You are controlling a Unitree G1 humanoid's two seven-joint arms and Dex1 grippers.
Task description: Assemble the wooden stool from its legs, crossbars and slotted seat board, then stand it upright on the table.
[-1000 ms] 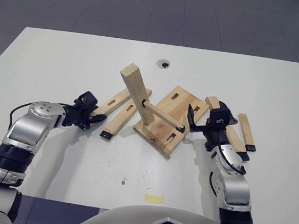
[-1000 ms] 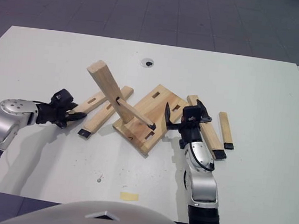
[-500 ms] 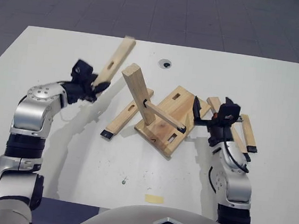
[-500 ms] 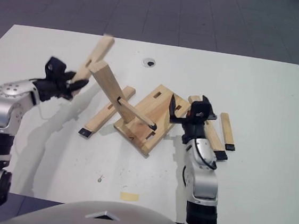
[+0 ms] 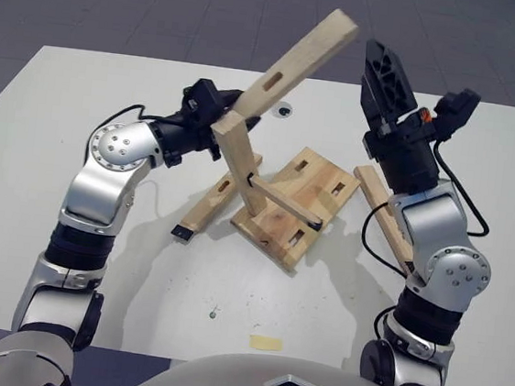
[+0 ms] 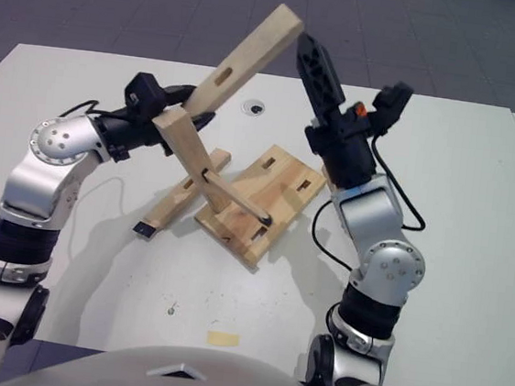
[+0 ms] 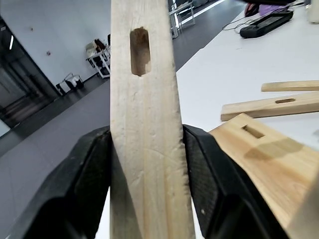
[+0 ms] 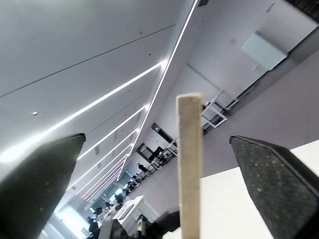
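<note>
Broadly, the white table carries the slotted seat board lying flat; a standing leg leans at its left edge, a thin crossbar running from its side out above the board; spare legs lie beside the board. The left gripper is clamped on the raised leg near its lower end, slanted above the board; the right gripper hangs spread wide, holding nothing. The wood is likely stiff, light and dry; grip the flat faces, clear of the mortise.
</note>
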